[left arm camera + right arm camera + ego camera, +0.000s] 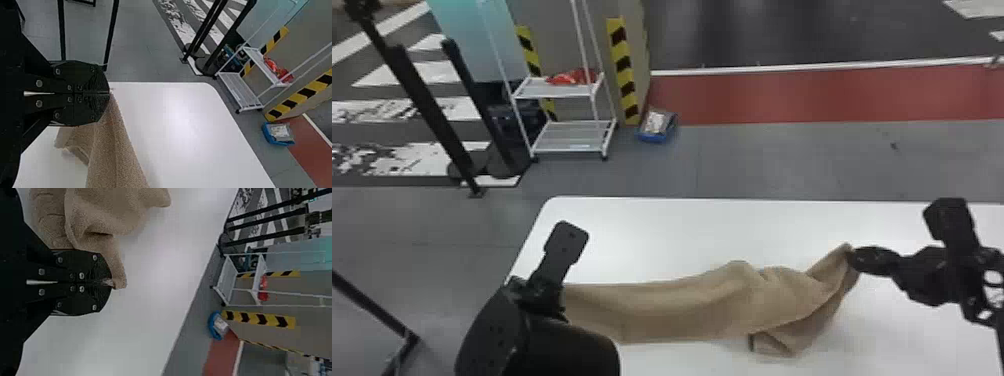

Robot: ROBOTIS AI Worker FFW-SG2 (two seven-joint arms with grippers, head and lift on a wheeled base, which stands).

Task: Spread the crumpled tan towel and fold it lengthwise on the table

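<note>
Your right tool (852, 259) pinches one end of the tan towel (682, 312); your left tool (548, 300) pinches the other (both with fingers pressed together on cloth). The towel stretches between them over the white desk (732, 225), rumpled toward the right tool. Past the desk stands a white cart (572, 137).

Your head view looks forward and down from above the table (682, 225). Your left and right wrist views, the left tilted and the right turned on its side, look from nearer the tabletop, across it toward the floor (782, 155) beyond. All three share the white rack (572, 137) and blue bin (654, 137).
</note>
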